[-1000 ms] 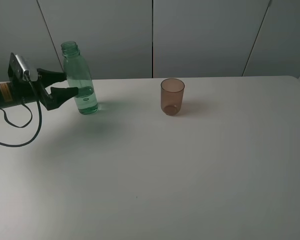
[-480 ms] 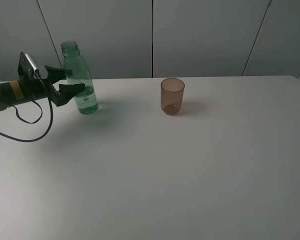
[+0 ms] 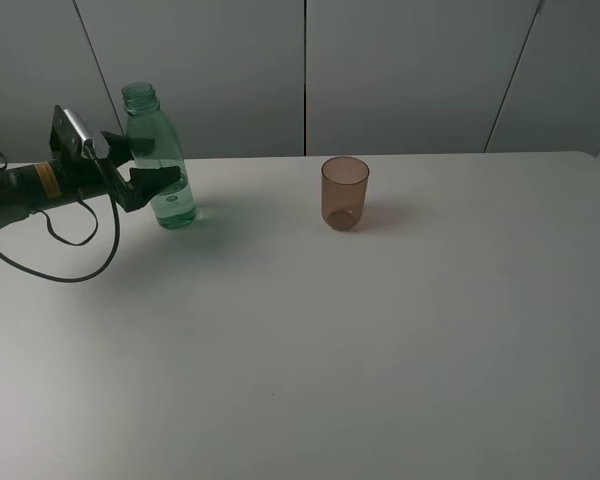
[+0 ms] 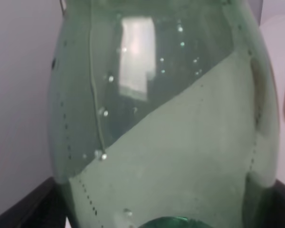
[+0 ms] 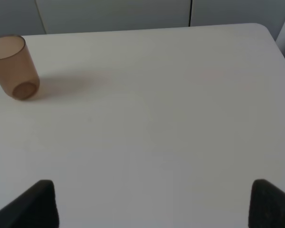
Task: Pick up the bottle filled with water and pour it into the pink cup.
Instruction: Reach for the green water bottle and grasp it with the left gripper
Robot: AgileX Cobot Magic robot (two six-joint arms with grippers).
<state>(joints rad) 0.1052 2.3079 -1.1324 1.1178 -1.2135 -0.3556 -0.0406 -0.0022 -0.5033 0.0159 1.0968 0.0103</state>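
bottle (image 3: 156,130) upright, uncapped, at table's (image 3: 380,330) far-left edge, well apart from pink cup (image 3: 345,192) | left gripper (image 3: 152,160) jaws wide, straddling bottle's middle, no squeeze that I see | right gripper (image 5: 152,202) jaws wide, empty | risk: off-centre clamp tips bottle, water spills

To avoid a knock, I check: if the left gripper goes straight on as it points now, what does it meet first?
The bottle. It stands directly ahead of the left gripper, filling the left wrist view, seemingly between the open fingers.
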